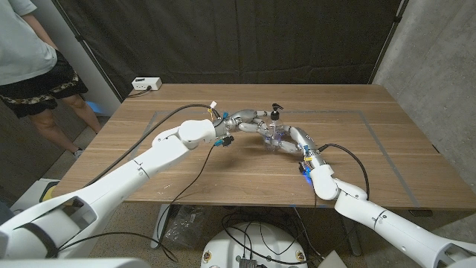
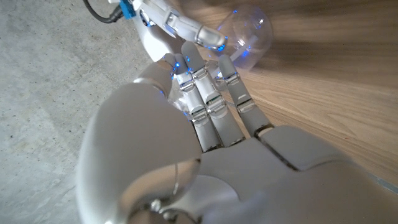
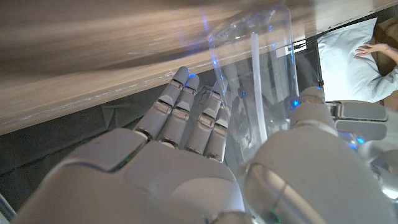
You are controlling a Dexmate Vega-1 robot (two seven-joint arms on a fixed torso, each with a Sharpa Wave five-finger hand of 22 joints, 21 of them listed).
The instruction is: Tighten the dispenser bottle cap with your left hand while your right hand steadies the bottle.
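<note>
The clear dispenser bottle (image 1: 274,138) with a black pump cap (image 1: 277,112) stands upright at the table's middle. My right hand (image 1: 294,138) grips the bottle's body from the right. In the right wrist view the clear bottle (image 3: 255,74) with its inner tube sits between the fingers (image 3: 186,112) and the thumb. My left hand (image 1: 251,120) reaches in from the left, its fingers up against the bottle's neck just under the pump. In the left wrist view its fingers (image 2: 211,93) stretch straight towards the clear bottle (image 2: 247,34). Whether they pinch the cap is hidden.
A white box (image 1: 146,84) lies at the table's (image 1: 193,175) far left edge. A person (image 1: 26,56) stands beyond the table's left corner. Black cables trail along both arms over the table. Thin tape lines mark a rectangle on the wood.
</note>
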